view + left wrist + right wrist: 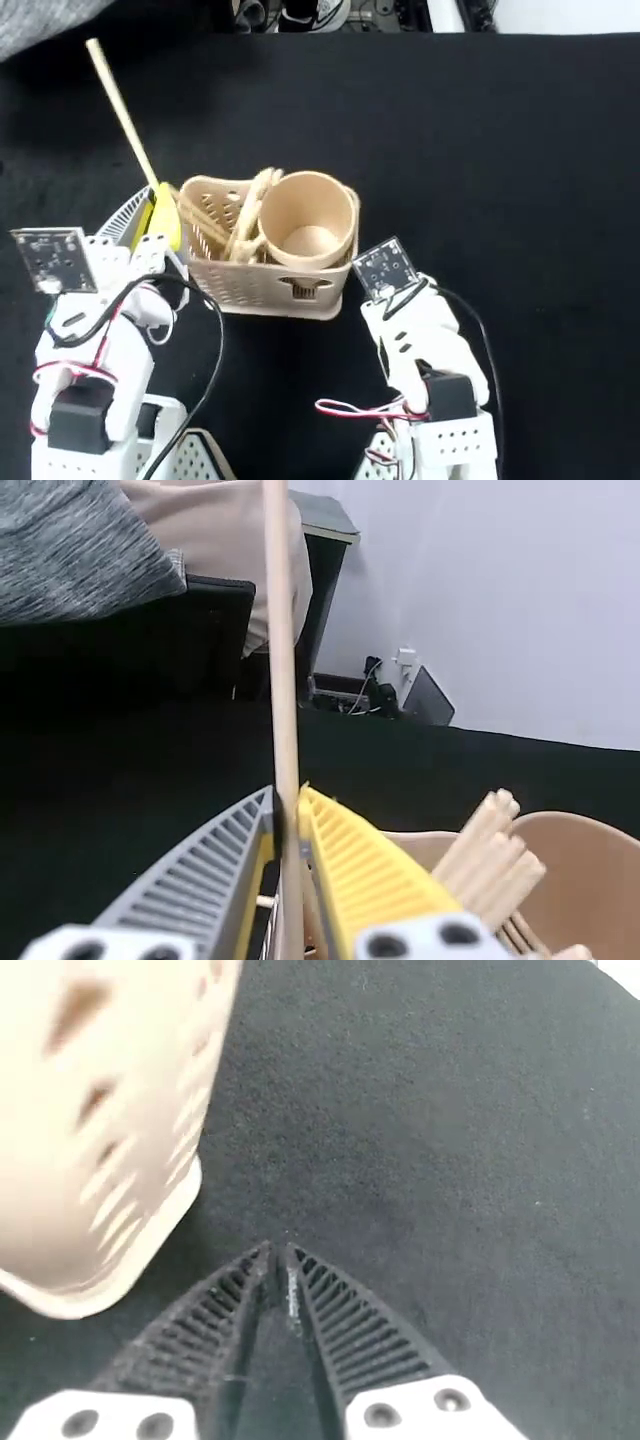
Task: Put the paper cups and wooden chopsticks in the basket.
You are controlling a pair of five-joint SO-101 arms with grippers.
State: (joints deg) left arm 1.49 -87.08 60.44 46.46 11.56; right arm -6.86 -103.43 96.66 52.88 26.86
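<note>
Now: left gripper (287, 798) clamps chopstick (122, 110); basket (250, 287) holds paper cup (308, 238)

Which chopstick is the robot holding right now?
The long chopstick pinched in the left end effector, slanting up high beside the basket. The other chopsticks sit bunched inside the basket next to the cup, with nothing gripping them.

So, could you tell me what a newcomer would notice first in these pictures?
Probably the long wooden chopstick clamped in the left gripper, slanting away over the black table from beside the basket. Next comes the basket itself, holding a paper cup and a bundle of chopsticks. The right gripper sits shut and empty by the basket's other side.
</note>
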